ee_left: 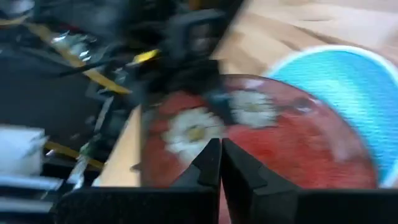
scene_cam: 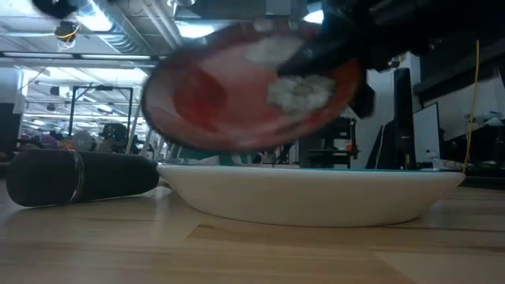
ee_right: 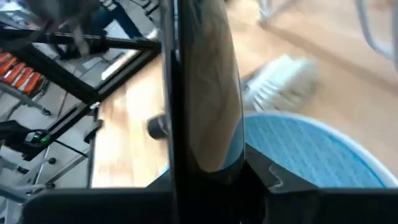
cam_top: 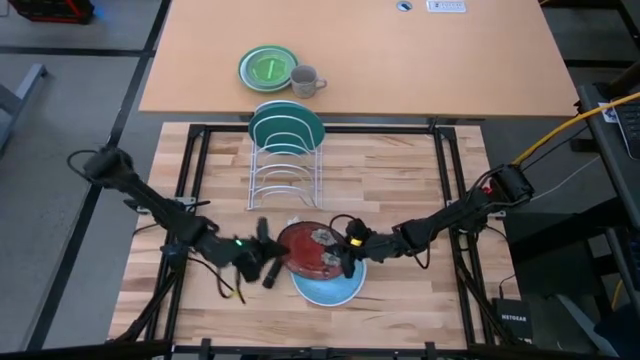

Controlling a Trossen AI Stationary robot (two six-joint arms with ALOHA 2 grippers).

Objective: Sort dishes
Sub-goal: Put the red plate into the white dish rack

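The dark red patterned plate (cam_top: 305,250) is tilted above the light blue speckled plate (cam_top: 328,288), which lies flat on the wooden table. My right gripper (cam_top: 350,258) is shut on the red plate's right edge. My left gripper (cam_top: 268,262) is shut, its fingertips (ee_left: 221,155) at the red plate's left side. The teal plate (cam_top: 286,126) stands on edge in the far end of the wire rack (cam_top: 285,180). The white plate is not in view. My right gripper pinches the red plate's rim (ee_right: 199,112) between its two fingers, at the plate's right side, coming level from the table's right. The plate is tilted, with that side raised (scene_cam: 331,71) over the light blue plate (scene_cam: 316,193). My left gripper's shut fingers point at the red plate's face (ee_left: 261,143); I cannot tell whether they touch it.
A small green plate (cam_top: 267,68) and a grey mug (cam_top: 305,81) stand on the far table beyond the rack. A dark cylinder-shaped part (scene_cam: 79,180) lies on the table left of the light blue plate. Black frame bars (cam_top: 195,170) run along both sides.
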